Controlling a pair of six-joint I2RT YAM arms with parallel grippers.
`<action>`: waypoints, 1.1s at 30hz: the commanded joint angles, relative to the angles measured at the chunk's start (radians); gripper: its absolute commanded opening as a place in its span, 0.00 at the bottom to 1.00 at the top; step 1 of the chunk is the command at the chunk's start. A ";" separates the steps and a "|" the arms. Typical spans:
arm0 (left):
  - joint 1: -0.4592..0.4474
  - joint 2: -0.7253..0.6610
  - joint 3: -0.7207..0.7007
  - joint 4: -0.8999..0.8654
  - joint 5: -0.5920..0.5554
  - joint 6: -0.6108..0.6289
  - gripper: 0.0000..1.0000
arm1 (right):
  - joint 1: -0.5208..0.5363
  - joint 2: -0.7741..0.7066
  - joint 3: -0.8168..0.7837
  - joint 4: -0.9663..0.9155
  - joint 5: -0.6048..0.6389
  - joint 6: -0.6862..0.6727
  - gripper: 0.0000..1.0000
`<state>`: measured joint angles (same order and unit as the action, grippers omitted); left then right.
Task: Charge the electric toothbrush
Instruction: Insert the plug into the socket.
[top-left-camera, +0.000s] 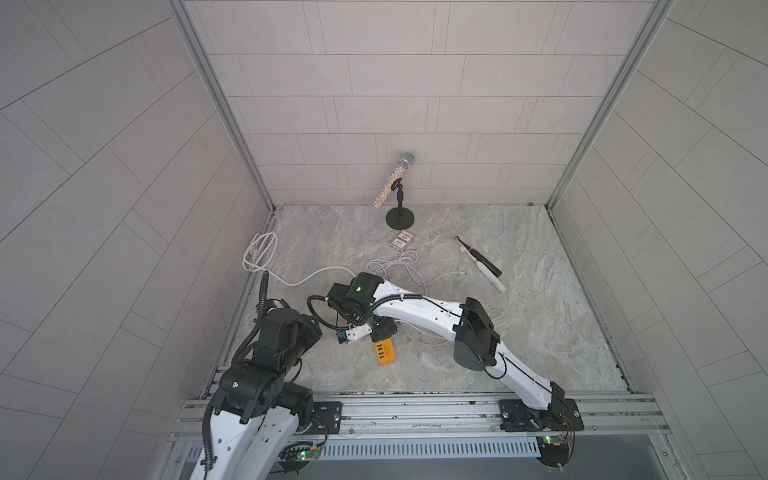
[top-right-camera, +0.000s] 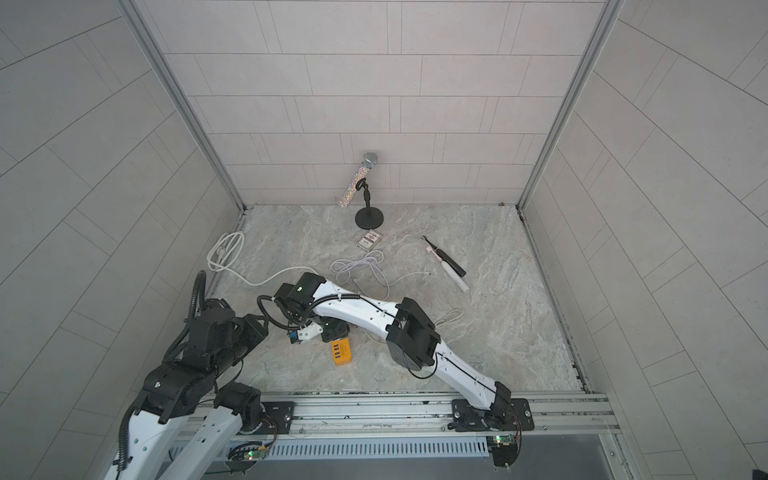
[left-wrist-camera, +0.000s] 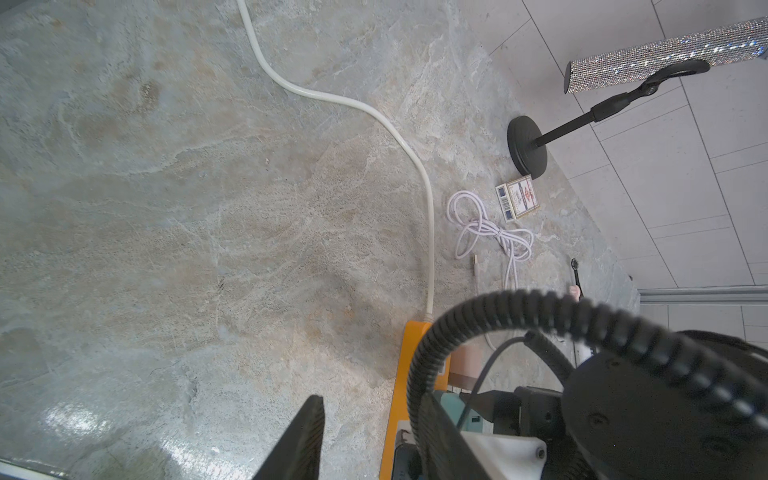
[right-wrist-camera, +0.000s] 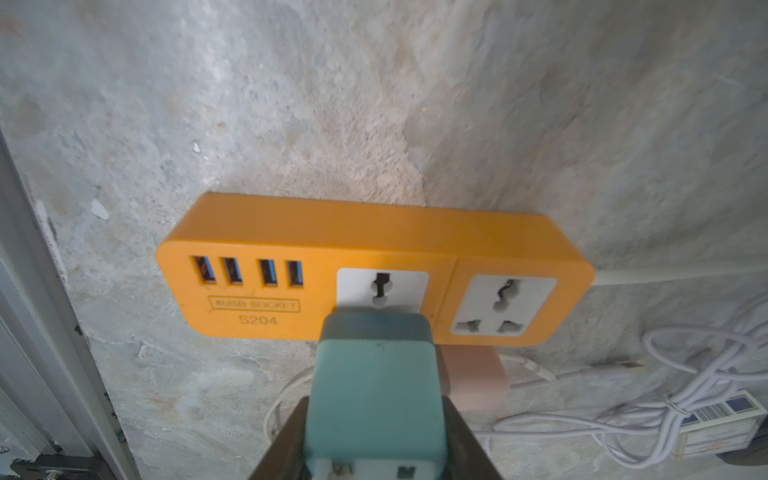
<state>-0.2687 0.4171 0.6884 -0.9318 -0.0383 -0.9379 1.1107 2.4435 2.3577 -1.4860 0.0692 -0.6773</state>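
Observation:
The electric toothbrush (top-left-camera: 482, 264) (top-right-camera: 446, 262), black and white with a pink neck, lies on the stone floor at the far right, away from both arms. An orange power strip (right-wrist-camera: 374, 245) (top-left-camera: 384, 352) lies near the front. My right gripper (right-wrist-camera: 374, 399) is shut on a teal adapter (right-wrist-camera: 374, 374), whose front covers the lower half of the strip's middle socket; its prongs are hidden. My left gripper (left-wrist-camera: 372, 399) is open beside the strip (left-wrist-camera: 401, 374), with bare floor and the strip's edge between its fingers.
A coiled white charging cable (top-left-camera: 395, 266) (right-wrist-camera: 706, 374) lies between strip and toothbrush. A pink adapter (right-wrist-camera: 473, 378) sits against the strip. A small card box (top-left-camera: 402, 242), a glitter microphone on a black stand (top-left-camera: 399, 178) and the strip's coiled cord (top-left-camera: 259, 249) stand farther back.

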 joint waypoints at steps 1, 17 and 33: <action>0.006 0.008 0.021 0.000 -0.006 0.008 0.43 | 0.027 0.085 -0.009 -0.005 -0.091 -0.015 0.00; 0.006 0.029 0.068 0.006 -0.018 0.031 0.43 | 0.045 0.111 0.036 0.006 -0.085 0.049 0.26; 0.006 0.097 0.295 -0.039 -0.031 0.116 0.55 | 0.028 -0.281 -0.151 0.074 0.014 0.176 1.00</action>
<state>-0.2687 0.5014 0.9268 -0.9630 -0.0456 -0.8589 1.1423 2.2826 2.2368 -1.4261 0.0612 -0.5636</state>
